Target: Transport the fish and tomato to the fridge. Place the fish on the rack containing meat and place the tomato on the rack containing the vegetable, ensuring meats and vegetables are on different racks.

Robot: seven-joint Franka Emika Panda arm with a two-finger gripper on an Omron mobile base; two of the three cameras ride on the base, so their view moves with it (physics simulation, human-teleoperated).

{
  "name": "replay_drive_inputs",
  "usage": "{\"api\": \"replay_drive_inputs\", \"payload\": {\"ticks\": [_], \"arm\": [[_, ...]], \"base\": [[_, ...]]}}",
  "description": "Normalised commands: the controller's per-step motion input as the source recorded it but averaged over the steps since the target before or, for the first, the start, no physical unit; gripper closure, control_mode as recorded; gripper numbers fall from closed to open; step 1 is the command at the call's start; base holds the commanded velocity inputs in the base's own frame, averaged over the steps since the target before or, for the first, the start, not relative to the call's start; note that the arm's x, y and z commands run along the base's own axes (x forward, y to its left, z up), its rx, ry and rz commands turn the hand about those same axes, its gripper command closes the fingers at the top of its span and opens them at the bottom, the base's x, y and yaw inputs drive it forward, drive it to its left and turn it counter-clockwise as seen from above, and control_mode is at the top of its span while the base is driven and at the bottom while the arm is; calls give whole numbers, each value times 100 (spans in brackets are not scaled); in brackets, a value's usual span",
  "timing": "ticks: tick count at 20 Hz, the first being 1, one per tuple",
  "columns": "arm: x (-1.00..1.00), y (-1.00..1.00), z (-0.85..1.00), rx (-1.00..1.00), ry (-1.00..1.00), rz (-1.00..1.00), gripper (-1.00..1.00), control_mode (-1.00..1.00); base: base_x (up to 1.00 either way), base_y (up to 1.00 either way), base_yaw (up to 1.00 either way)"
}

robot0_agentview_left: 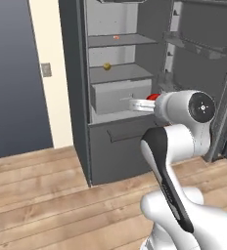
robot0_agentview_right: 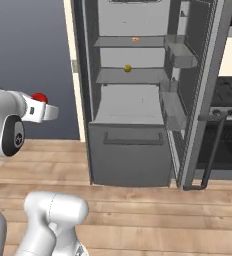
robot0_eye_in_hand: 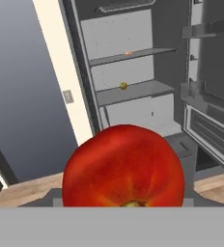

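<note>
Glossy red tomato (robot0_eye_in_hand: 123, 166), dark grey fridge (robot0_agentview_left: 105, 151)

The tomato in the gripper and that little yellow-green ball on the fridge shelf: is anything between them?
Nothing. In the hand view, the tomato faces the vegetable across open air, with the pale drawer front just below that shelf.

Evenly and softly lit throughout, with no clear light source and no hard cast shadows on the wooden floor (robot0_agentview_left: 37, 185). Brightest on the cream wall strip just left of the fridge (robot0_agentview_right: 130, 65); dim blue-grey beyond it. Slightly soft, low-resolution rendering, with faint sheen on the tomato (robot0_eye_in_hand: 123, 166), which looms large and a little blurred in the hand view.
</note>
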Motion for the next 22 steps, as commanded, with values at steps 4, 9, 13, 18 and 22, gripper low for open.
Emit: {"api": "replay_drive_inputs", "payload": {"ticks": [4, 9, 13, 18, 22], "arm": [[0, 0, 0, 0, 0, 0, 100, 100], [0, 0, 0, 0, 0, 0, 100, 100], [0, 0, 0, 0, 0, 0, 100, 100], [0, 0, 0, 0, 0, 0, 100, 100], [0, 0, 0, 0, 0, 0, 100, 100]], "base": [[100, -28, -4], [100, -27, -3], [100, -10, -4], [100, -3, -5], [100, -26, -2]]}}
